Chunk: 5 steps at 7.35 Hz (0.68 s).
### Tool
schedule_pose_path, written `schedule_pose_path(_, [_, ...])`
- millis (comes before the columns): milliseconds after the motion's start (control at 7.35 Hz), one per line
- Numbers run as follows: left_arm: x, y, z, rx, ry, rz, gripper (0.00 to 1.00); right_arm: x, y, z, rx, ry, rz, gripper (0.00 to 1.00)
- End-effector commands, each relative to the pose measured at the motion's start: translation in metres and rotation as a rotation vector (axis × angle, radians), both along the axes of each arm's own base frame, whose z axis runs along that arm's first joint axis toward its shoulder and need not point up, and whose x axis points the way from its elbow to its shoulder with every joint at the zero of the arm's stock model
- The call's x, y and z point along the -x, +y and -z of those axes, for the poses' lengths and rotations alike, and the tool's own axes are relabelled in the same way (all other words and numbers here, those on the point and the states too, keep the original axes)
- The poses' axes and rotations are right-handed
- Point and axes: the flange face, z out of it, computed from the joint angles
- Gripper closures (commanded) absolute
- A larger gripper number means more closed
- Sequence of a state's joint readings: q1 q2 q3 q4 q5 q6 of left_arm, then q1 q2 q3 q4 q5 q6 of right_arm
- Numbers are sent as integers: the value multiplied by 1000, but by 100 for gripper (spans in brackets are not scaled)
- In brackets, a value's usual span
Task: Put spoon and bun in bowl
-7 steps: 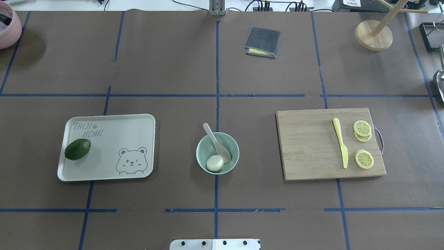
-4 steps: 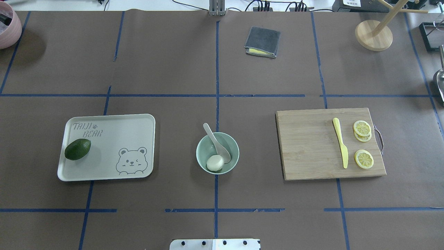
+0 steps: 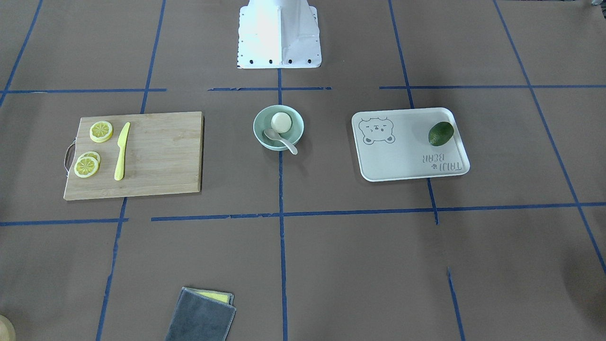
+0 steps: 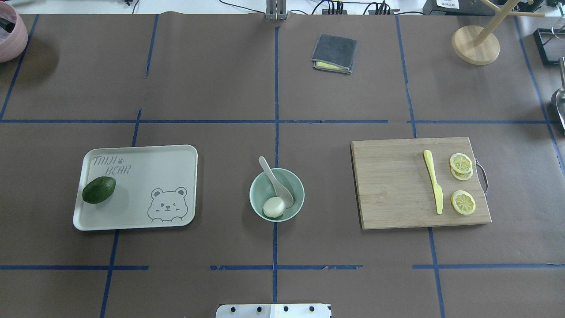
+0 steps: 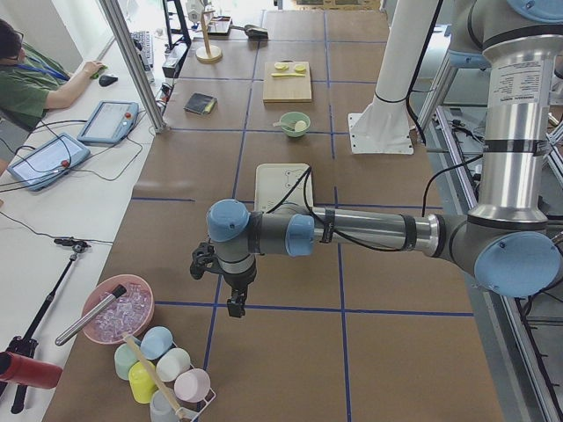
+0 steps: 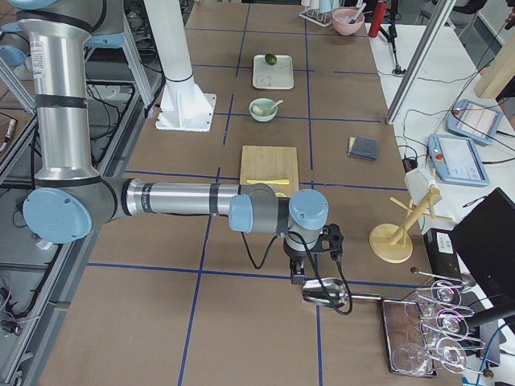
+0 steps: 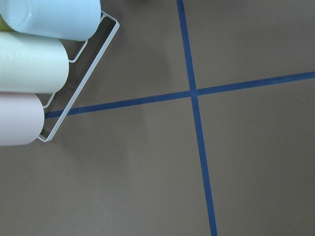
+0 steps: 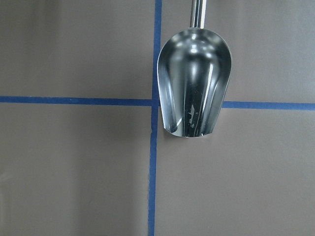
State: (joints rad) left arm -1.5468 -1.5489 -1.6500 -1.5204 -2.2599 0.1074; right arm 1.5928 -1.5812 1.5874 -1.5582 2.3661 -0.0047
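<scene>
**First speaker:** What has changed on the table in the last second?

**Second speaker:** Nothing that shows. In the overhead view the bowl (image 4: 261,185) sits at the table's centre just as it did a second ago. The bun (image 4: 273,207) lies inside it, on the side nearest the robot. The spoon (image 4: 276,181) is beside the bun, with its scoop down in the bowl and its handle leaning out over the far rim.

**First speaker:** And the arms?

**Second speaker:** Both are well apart from the bowl. The left gripper (image 5: 236,305) hangs well above the table's left end, near a rack of pastel cups (image 7: 34,64). Its wrist camera shows only those cups and blue tape, no fingers. The right gripper (image 6: 298,277) hangs at the right end, well above the table near a metal scoop (image 8: 194,88). Each gripper shows only in a side view, so it cannot be told whether its fingers are spread or closed.

**First speaker:** What does that mean for the task?

**Second speaker:** With spoon and bun both in the bowl and nothing shifting, the task looks finished. The avocado (image 4: 99,190) on the tray (image 4: 145,176) and the yellow knife (image 4: 433,181) on the cutting board (image 4: 388,185) need no handling.
</scene>
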Motion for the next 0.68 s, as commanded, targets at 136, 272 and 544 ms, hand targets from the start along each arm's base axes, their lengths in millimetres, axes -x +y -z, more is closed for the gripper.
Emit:
schedule_pose_path(136, [7, 13, -19, 55, 69, 27, 0, 3, 3, -2, 18, -54, -20, 0])
schedule_pose_path(272, [7, 17, -21, 67, 107, 34, 0, 3, 3, -2, 19, -60, -21, 0])
schedule_pose_path(544, [5, 16, -20, 62, 117, 34, 0, 0, 3, -2, 19, -66, -29, 0])
